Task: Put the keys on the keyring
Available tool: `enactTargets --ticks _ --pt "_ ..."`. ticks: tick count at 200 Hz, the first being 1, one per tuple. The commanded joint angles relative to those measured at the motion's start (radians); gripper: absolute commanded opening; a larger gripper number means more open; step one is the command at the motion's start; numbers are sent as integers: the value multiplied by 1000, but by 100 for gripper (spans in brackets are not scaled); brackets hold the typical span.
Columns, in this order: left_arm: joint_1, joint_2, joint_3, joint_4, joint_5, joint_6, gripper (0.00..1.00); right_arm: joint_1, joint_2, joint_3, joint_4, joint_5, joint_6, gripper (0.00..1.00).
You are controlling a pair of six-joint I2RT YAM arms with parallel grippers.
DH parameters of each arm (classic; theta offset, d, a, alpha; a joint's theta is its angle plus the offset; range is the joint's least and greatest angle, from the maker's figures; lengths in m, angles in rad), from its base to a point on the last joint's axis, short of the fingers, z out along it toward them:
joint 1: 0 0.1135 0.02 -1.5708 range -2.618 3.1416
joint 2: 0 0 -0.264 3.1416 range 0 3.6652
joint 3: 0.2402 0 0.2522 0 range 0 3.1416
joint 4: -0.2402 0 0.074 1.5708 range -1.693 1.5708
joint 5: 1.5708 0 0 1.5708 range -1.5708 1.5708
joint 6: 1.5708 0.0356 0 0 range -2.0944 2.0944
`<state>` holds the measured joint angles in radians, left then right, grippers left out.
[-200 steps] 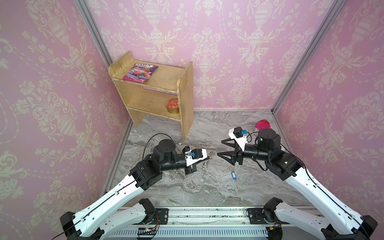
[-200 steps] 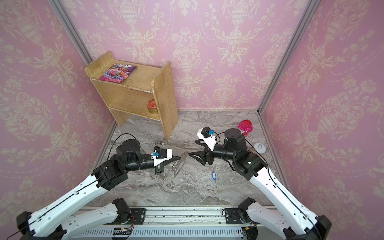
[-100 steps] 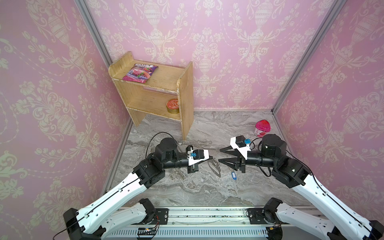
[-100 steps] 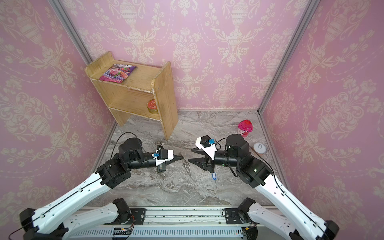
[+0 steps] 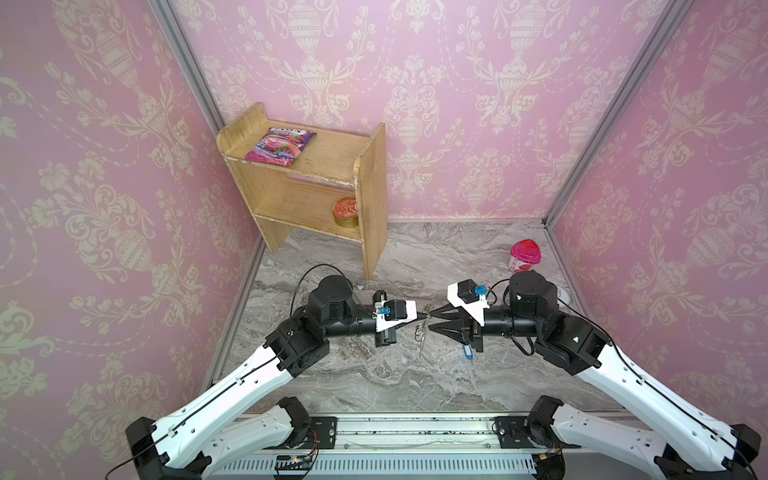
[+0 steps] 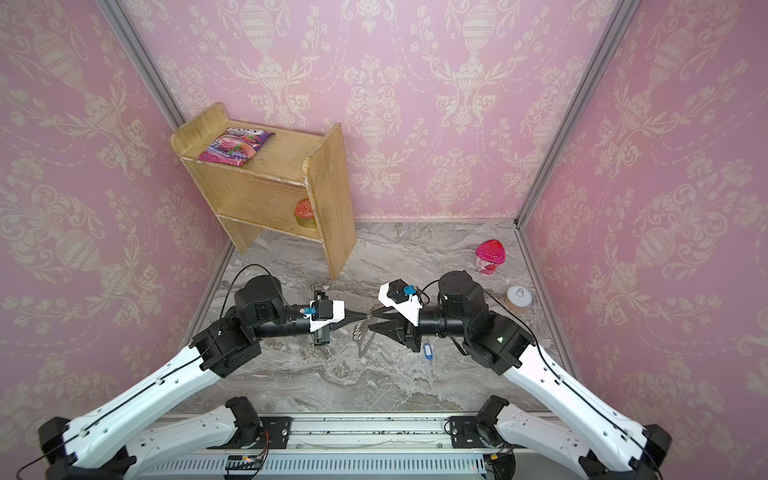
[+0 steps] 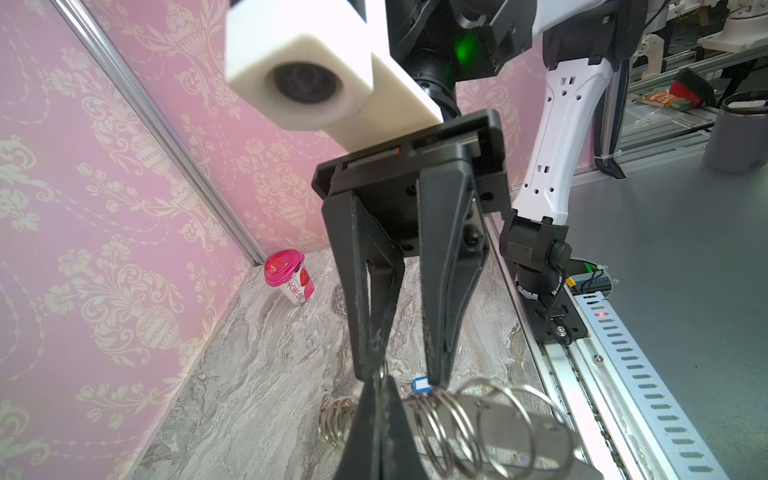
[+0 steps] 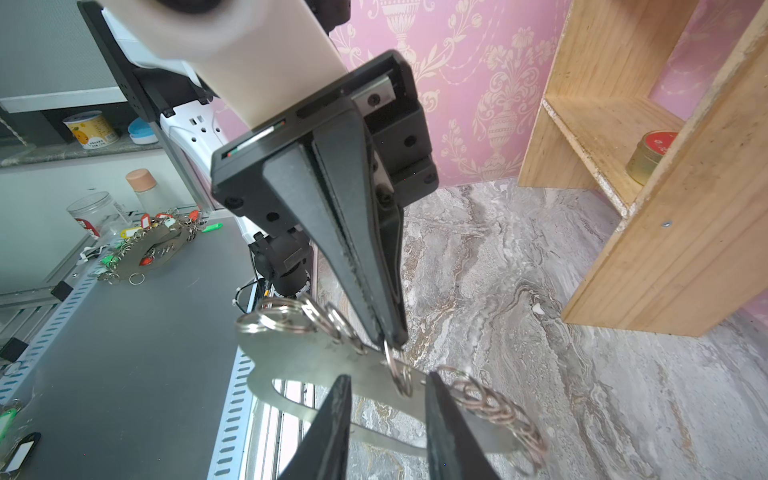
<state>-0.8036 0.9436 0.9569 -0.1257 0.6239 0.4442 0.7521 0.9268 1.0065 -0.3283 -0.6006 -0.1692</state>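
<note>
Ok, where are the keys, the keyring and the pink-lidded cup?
keys (image 5: 468, 355): in a top view, on the blue tag.
keyring (image 8: 291, 353): right wrist view, on the flat plate.
pink-lidded cup (image 5: 525, 251): in a top view, on the lid.

right gripper (image 5: 430, 320) narrowed, closer to keyring (image 5: 420, 337)

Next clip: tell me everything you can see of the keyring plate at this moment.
The keyring is a flat, thin grey metal plate with a long cut-out slot and split rings along one edge. It hangs in the air, edge-on in both top views. The left gripper pinches one ring; the right gripper straddles the plate, jaws apart.
</note>
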Motion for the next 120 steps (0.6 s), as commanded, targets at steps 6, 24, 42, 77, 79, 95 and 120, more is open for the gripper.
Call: enactTargets --ticks 6,24,42,77,79,95,120 --pt "-6 -22 11 29 42 -9 0 19 0 14 26 33 -9 25" --pt "-6 -20 11 26 46 -8 0 25 -12 2 62 48 4 20" --pt "-6 -17 10 26 49 -9 0 25 -27 -11 86 66 13 16" --pt "-6 -5 12 12 50 -2 0 26 -45 -24 112 78 23 6" --pt "-6 -5 14 13 51 -1 0 26 -45 -24 112 78 25 5" --pt "-6 -3 16 17 55 -5 0 25 -39 -22 105 77 23 0" --pt "-6 3 21 18 65 -13 0 25 -34 -25 106 66 27 0"
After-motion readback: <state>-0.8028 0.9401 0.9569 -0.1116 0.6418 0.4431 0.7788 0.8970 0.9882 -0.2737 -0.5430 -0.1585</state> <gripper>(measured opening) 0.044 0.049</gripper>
